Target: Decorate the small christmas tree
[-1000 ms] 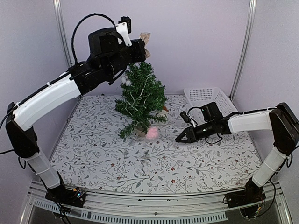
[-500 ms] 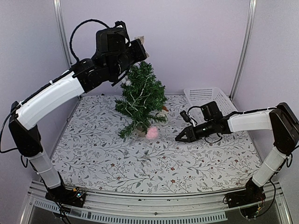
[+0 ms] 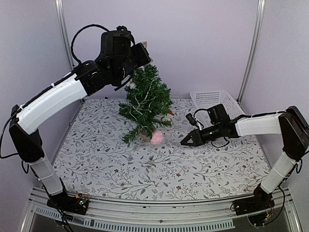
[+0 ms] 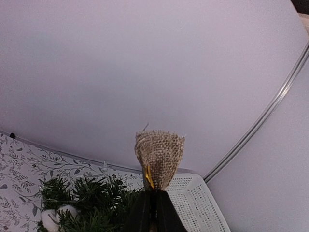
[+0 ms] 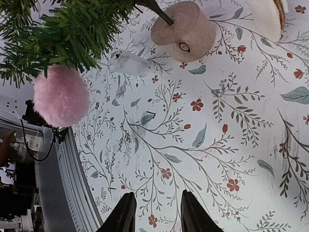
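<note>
Overhead, left tool (image 4: 153,194) pinches burlap piece (image 4: 160,157) above the small christmas tree (image 3: 145,99).

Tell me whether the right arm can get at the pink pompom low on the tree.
Probably yes. The right gripper is open, aimed at the pink pompom, with only bare tablecloth between them; the left gripper holds a burlap ornament above the tree.

The left arm (image 3: 53,99) and right arm (image 3: 256,125) share smooth white link covers and matte-black joint housings, with a thin black cable (image 3: 78,33) arcing off the left one and black tapered fingers (image 5: 126,215) on the right gripper (image 5: 158,195).
</note>
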Tool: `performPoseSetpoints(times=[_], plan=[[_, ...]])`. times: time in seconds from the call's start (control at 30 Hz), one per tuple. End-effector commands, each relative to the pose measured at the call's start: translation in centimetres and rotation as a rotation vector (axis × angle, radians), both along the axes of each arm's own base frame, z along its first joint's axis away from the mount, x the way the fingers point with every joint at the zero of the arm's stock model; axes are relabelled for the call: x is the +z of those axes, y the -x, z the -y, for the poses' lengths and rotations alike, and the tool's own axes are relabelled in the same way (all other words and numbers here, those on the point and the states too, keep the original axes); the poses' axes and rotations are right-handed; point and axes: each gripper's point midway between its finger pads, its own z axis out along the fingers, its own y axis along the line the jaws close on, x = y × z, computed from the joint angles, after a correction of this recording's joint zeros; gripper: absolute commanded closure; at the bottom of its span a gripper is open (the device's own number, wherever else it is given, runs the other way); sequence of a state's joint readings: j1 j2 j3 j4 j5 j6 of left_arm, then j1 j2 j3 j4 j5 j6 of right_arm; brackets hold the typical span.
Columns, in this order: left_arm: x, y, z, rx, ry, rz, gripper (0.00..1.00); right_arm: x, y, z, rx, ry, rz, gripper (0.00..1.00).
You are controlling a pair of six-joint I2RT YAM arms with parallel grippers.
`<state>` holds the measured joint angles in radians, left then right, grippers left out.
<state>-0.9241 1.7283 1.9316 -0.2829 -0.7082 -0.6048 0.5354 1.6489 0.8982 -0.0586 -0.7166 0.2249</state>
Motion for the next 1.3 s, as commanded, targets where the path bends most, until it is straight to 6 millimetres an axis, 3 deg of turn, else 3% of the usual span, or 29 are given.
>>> performPoseSetpoints(times=[0.0,0.17,0.4,0.63,0.83,1.03,1.1,1.17,1.27], plan=[[-0.5,-0.8,-0.6,0.037,-0.014,-0.025,0.9,0.7,-0.7,-0.2,-0.004,-0.014,0.024,0.65],[-0.5,-0.9,-0.9,0.05,-0.016,-0.027,0.77,0.6,-0.7,-0.1,-0.006,-0.013,0.023,0.64],[0.2,-0.9,-1.1,0.043,-0.018,-0.003,0.74,0.7,-0.7,-0.2,-0.004,-0.015,0.026,0.63],[3.4,1.1,-0.4,-0.048,-0.05,0.146,0.58,1.7,-0.9,-0.3,-0.003,-0.032,0.056,0.63],[6.9,3.8,-2.0,-0.093,-0.062,0.28,0.48,4.1,-1.2,-0.2,-0.014,-0.062,0.13,0.62],[7.7,5.0,-6.6,-0.062,-0.086,0.285,0.34,7.1,-1.7,0.6,-0.061,-0.075,0.221,0.62],[6.6,4.5,-8.8,-0.042,-0.095,0.23,0.24,8.4,-1.9,1.3,-0.089,-0.08,0.259,0.61],[5.2,3.8,-11.1,-0.029,-0.092,0.171,0.04,10.1,-2.2,2.0,-0.118,-0.093,0.303,0.6],[2.5,2.5,-15.2,0.014,-0.086,0.048,0.01,13.0,-2.8,3.7,-0.183,-0.115,0.377,0.57]])
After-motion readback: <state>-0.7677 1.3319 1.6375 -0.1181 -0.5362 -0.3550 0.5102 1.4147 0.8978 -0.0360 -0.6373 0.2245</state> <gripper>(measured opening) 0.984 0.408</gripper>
